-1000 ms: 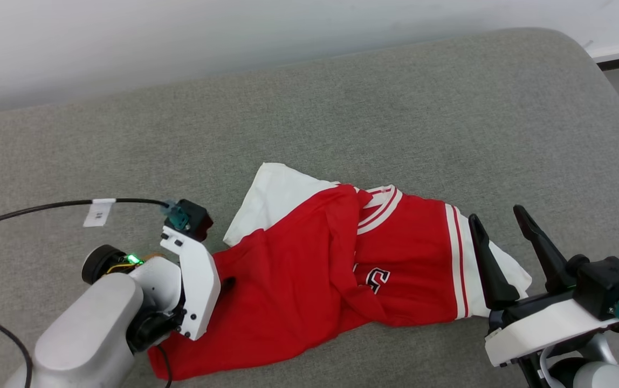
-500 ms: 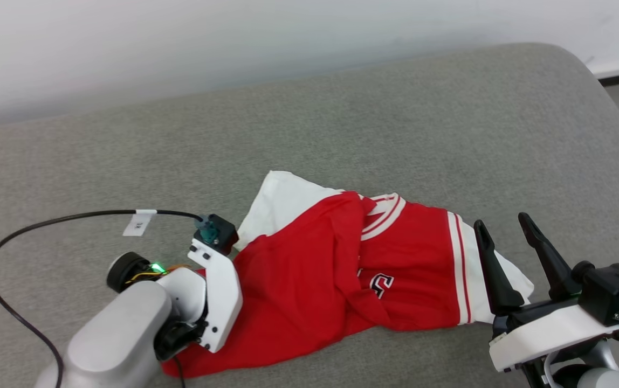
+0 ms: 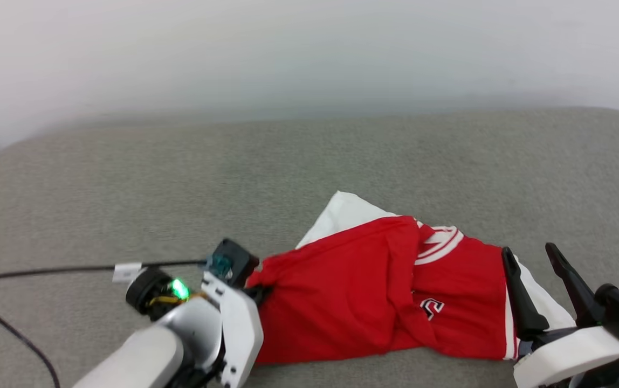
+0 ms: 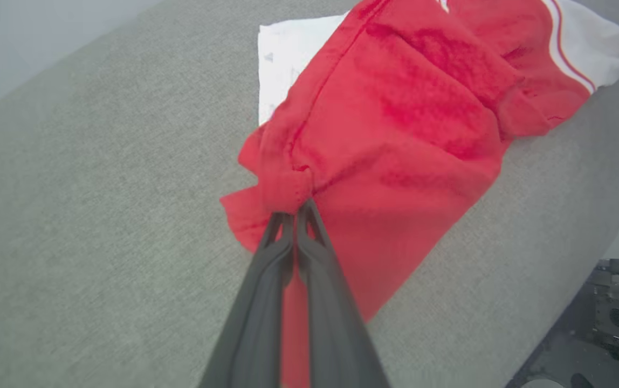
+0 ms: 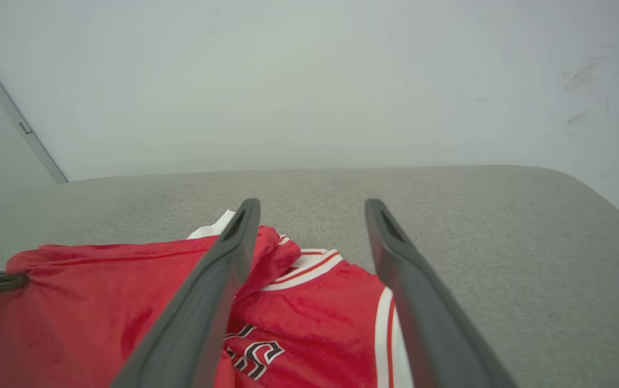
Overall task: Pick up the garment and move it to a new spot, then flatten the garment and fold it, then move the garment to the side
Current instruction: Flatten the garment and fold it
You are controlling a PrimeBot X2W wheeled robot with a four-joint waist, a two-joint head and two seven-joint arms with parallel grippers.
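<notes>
Clamps a bunched red edge of the garment (image 4: 396, 124) in the left gripper (image 4: 293, 207), 2 dark fingers pressed together with no gap, cloth gathering into creases at the pinch. Holds the right gripper (image 3: 528, 253) wide open and empty, fingers spread over the garment's white-striped end. Cannot tell whether the nearer finger touches the cloth. Lies crumpled on the grey cushion (image 3: 180, 188), toward its near edge, between the 2 grippers. Shows 1 white sleeve poking out on the far side. Shows the striped collar and part of a black, white-outlined print facing up. Trails a black cable (image 3: 45, 269) across the cushion behind the left wrist.
</notes>
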